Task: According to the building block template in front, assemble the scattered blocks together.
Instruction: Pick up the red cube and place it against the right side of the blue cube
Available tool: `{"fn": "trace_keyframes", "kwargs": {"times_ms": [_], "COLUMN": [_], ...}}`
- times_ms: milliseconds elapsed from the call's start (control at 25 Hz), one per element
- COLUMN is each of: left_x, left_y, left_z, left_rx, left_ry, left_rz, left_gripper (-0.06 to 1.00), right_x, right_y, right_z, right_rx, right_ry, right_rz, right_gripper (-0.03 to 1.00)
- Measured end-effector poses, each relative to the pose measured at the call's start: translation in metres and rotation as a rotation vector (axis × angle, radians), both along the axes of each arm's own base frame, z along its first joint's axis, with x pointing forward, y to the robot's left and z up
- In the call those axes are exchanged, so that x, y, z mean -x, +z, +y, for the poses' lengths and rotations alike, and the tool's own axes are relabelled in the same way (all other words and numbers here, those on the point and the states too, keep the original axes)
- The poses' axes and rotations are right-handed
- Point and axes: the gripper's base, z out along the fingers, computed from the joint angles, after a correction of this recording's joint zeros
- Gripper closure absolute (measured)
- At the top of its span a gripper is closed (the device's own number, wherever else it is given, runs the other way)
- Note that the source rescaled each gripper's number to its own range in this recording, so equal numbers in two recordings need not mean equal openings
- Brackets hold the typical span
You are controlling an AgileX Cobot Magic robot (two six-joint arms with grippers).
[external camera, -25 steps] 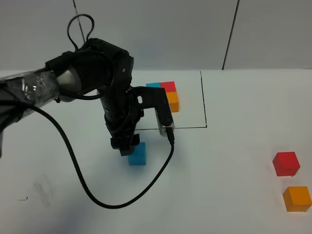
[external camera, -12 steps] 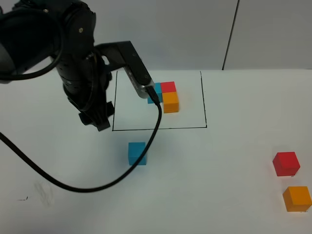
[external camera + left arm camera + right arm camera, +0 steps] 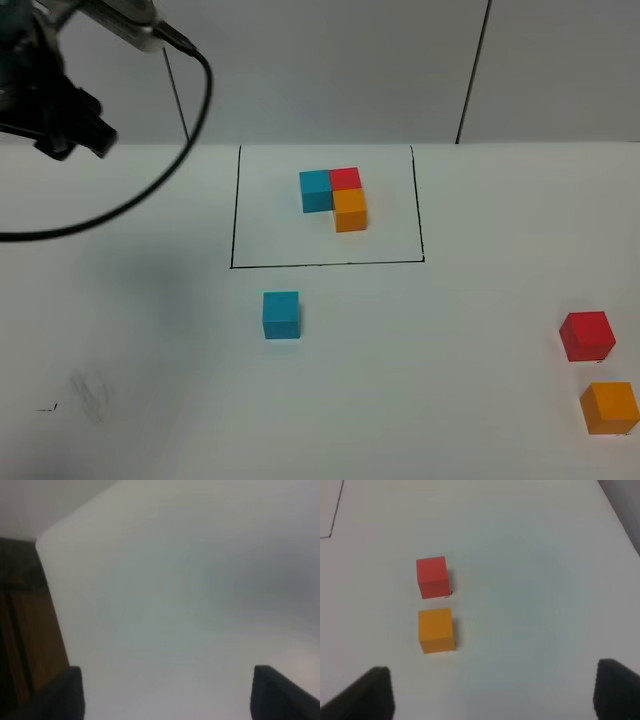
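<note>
A thin black rectangle [image 3: 232, 210] drawn on the white table [image 3: 450, 330] frames the building block template [image 3: 335, 195] at the upper middle of the exterior high view; blue is on the left, red touches it on the right, and orange touches the red one's lower side. The loose blue cube [image 3: 281, 315] sits just below the frame's lower line, left of centre; the loose red cube [image 3: 586, 335] and the loose orange cube [image 3: 609, 407] stand near each other, not touching, at the lower right edge. The left arm [image 3: 60, 110] hangs in the upper left corner, well apart from every cube; the left gripper [image 3: 167, 695] has its fingers spread wide over bare, blurred table. The right gripper [image 3: 492, 692] — unseen from the exterior high camera — has its fingers parted too, gripping nothing; only its wrist view shows the red and orange cubes lying ahead of the fingertips, apart from them.
</note>
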Motion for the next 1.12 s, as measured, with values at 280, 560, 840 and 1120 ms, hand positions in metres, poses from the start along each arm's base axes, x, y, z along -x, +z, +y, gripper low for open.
{"fn": "trace_keyframes", "kwargs": {"times_ms": [280,560,840,1120], "left_x": [0.017,0.056,0.116,0.217], "left_y": [0.026,0.023,0.032,0.076], "left_z": [0.079,0.131,0.133,0.120], "left_rx": [0.114,0.128,0.156,0.272], "left_ry": [0.245,0.412,0.439,0.390], "left_rz": [-0.072,-0.062,-0.125,-0.410], "left_gripper": [-0.04,-0.04,-0.04,-0.04], "right_x": [0.000,0.000,0.000,0.000], "right_y": [0.000,0.000,0.000,0.000], "right_z": [0.000,0.000,0.000,0.000], "right_rx": [0.000,0.000,0.000,0.000], "right_ry": [0.000,0.000,0.000,0.000], "right_rz": [0.000,0.000,0.000,0.000], "right_gripper": [0.31,0.31,0.31,0.31]}}
